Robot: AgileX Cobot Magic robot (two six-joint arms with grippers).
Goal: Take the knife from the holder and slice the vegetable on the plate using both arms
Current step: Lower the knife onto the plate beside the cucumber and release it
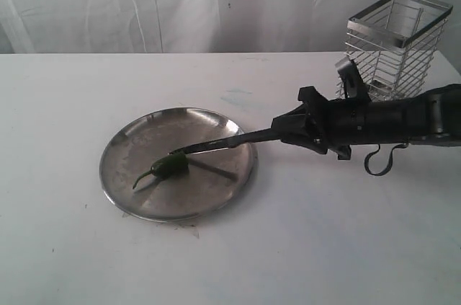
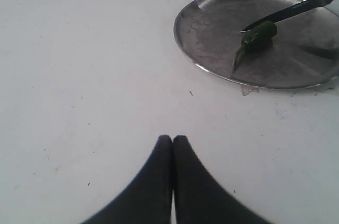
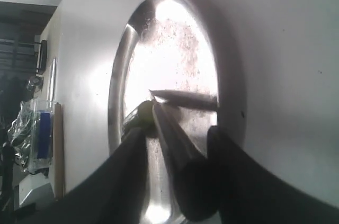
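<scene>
Dark green chili pepper, thin curved stem, is lying mid-plate, plate sitting around the table's middle. All-black knife tip is sitting right at the pepper. The handle is sitting between the right gripper's jaws, with a gap on one side; can't tell if clamped. Left gripper is pressing together, well off the plate. Wire holder is standing at the far right corner.

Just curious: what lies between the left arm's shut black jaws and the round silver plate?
Only bare white table before the round silver metal plate, seen in the left wrist view.

Veg on plate (holder behind, R)
</scene>
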